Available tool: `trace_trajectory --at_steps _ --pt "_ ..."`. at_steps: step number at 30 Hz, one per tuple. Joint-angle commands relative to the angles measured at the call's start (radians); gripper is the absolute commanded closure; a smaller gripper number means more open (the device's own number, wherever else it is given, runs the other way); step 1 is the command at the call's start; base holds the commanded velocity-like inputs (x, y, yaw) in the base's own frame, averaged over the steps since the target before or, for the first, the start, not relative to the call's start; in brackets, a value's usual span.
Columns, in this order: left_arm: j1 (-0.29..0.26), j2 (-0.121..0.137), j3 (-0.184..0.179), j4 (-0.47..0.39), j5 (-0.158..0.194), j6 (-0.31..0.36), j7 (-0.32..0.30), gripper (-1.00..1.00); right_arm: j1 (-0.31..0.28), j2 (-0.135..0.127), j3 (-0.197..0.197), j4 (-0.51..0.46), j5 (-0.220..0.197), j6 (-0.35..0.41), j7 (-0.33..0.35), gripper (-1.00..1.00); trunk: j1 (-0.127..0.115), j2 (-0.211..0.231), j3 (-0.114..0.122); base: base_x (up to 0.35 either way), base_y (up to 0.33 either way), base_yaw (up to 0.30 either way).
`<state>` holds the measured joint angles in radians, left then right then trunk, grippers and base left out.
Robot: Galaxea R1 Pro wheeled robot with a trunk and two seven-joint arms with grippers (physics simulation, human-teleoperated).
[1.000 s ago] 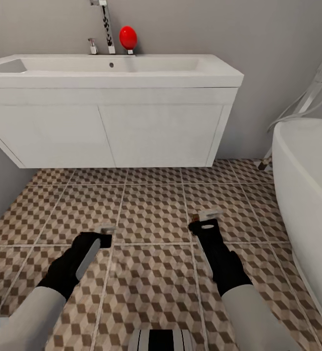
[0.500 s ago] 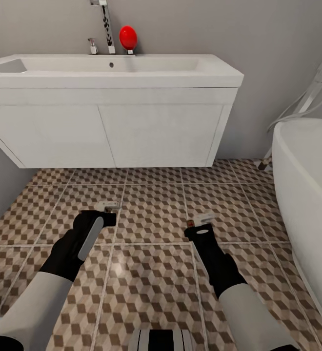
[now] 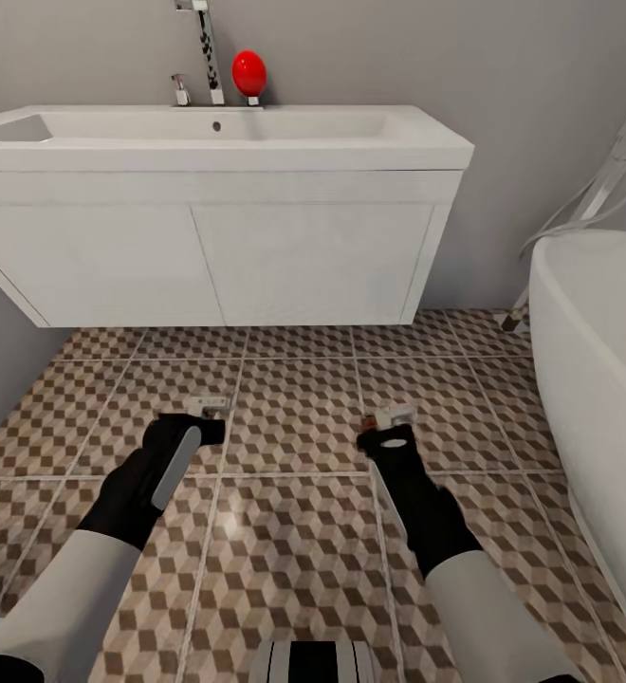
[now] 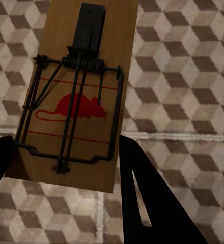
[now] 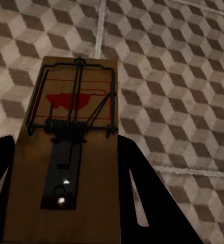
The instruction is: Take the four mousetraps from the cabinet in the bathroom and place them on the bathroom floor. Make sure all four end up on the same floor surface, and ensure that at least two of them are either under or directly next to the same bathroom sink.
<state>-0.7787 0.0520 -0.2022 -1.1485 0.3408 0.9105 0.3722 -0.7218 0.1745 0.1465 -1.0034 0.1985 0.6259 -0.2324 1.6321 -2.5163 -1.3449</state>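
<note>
Each gripper holds a mousetrap low over the patterned bathroom floor [image 3: 294,531], in front of the white sink [image 3: 256,138]. My left gripper [image 3: 204,422] is shut on one mousetrap [image 3: 209,405]. In the left wrist view this mousetrap [image 4: 74,61] is a brown board with dark wire and a red mouse mark, sitting between the black fingers [image 4: 147,198] of the left gripper [image 4: 66,147]. My right gripper [image 3: 389,432] is shut on a second mousetrap [image 3: 392,415]. The right wrist view shows that mousetrap [image 5: 71,112] clamped in the right gripper [image 5: 66,142]. The cabinet is out of view.
A white bathtub [image 3: 598,360] stands at the right, with chrome pipes behind it. A grey wall closes the left side under the vanity. A chrome faucet [image 3: 209,52] and a red egg-shaped object [image 3: 248,72] sit on the sink's back edge. Open tiles lie between my arms.
The left arm reached forward toward the sink with its mousetrap, while the right one stayed in about the same place. The camera has not moved.
</note>
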Motion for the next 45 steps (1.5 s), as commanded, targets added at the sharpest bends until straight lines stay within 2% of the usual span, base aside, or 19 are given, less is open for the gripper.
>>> trace_trajectory --at_steps 1,6,8,10,14,16,18,21,25,29,35,40,45 --pt "-0.001 0.003 -0.003 0.008 0.007 -0.003 0.01 1.0 0.0 0.0 0.002 -0.011 0.001 0.006 -0.004 1.0 0.0 0.0 -0.001 0.0 0.0 0.0" --pt "-0.001 0.007 -0.008 0.112 0.007 -0.158 -0.015 1.0 -0.001 0.0 0.002 -0.122 0.002 0.035 -0.005 1.0 0.0 0.0 -0.001 0.0 0.0 0.0" --pt "-0.001 0.008 -0.011 0.123 0.006 -0.182 -0.034 1.0 -0.005 0.0 0.002 -0.165 0.002 0.087 -0.006 1.0 0.0 0.0 -0.001 0.0 0.0 0.0" --pt "-0.001 0.009 -0.012 0.128 0.006 -0.197 -0.055 1.0 -0.028 0.0 0.002 -0.194 0.001 0.173 -0.004 1.0 0.0 0.0 -0.001 0.0 0.0 0.0" --pt "-0.001 0.008 -0.014 0.13 0.006 -0.206 -0.07 1.0 -0.093 0.0 0.002 -0.159 0.0 0.24 -0.002 1.0 0.0 0.0 -0.001 0.0 0.0 0.0" --pt "-0.001 0.008 -0.014 0.128 0.006 -0.207 -0.072 1.0 -0.143 0.0 0.002 -0.077 0.0 0.246 -0.002 1.0 0.0 0.0 -0.001 0.0 0.0 0.0" --pt "-0.001 0.008 -0.014 0.116 0.006 -0.207 -0.073 1.0 -0.21 0.0 0.002 0.046 -0.002 0.236 -0.002 1.0 0.0 0.0 -0.001 0.0 0.0 0.0" --pt "-0.001 0.008 -0.014 0.1 0.006 -0.207 -0.073 1.0 -0.3 0.0 0.001 0.217 -0.003 0.148 -0.002 1.0 0.0 0.0 -0.001 0.0 0.0 0.0" --pt "-0.001 0.007 -0.014 0.095 0.006 -0.206 -0.073 1.0 -0.339 0.0 0.001 0.347 -0.004 0.074 -0.002 1.0 0.0 0.0 -0.001 0.0 0.0 0.0" --pt "-0.001 0.007 -0.014 0.099 0.006 -0.208 -0.074 1.0 -0.348 0.0 -0.001 0.392 -0.004 0.038 -0.001 1.0 0.0 0.0 -0.001 0.0 0.0 0.0" --pt "0.0 0.002 -0.006 0.109 0.003 -0.199 -0.072 1.0 -0.35 0.0 -0.002 0.404 -0.005 0.01 -0.002 1.0 0.0 0.0 -0.001 0.0 0.0 0.0" --pt "-0.005 -0.015 -0.004 0.157 0.001 -0.133 -0.069 1.0 -0.35 0.0 -0.002 0.405 -0.006 0.007 -0.001 1.0 0.0 0.0 -0.001 0.0 0.0 0.0" --pt "-0.005 -0.014 -0.003 0.165 0.0 -0.125 -0.073 1.0 -0.35 0.0 -0.002 0.405 -0.007 0.002 -0.001 1.0 0.0 0.0 -0.001 0.0 0.0 0.0"
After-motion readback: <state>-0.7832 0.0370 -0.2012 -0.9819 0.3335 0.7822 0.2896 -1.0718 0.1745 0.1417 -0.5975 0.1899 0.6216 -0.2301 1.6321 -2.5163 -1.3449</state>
